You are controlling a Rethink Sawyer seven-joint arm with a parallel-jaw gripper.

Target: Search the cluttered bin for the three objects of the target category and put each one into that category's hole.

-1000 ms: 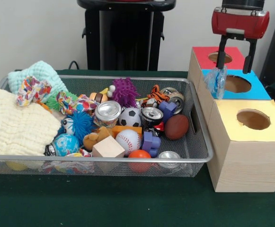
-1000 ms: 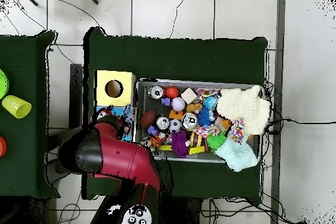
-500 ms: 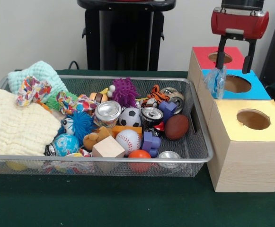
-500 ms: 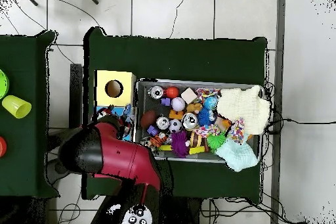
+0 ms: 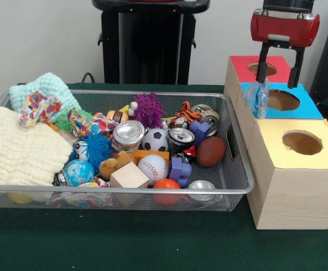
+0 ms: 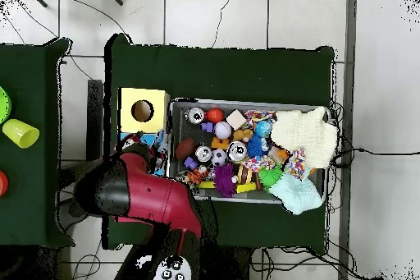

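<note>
We see the gripper (image 5: 279, 63) has stayed still above the blue box, fingers spread and empty, while a crumpled bottle (image 5: 258, 97) stays perched beside the hole (image 5: 283, 100), apparently not yet in

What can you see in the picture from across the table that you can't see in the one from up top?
Only the front view shows the open, empty pincer above the blue-topped box's hole, the red-topped box, and a crumpled clear plastic bottle sitting at the blue box's edge. Only the overhead view shows the whole red arm covering those boxes, plus a yellow-green cup on a side table. Both show the wire bin full of toys, the cream cloth and the yellow-topped box.
</note>
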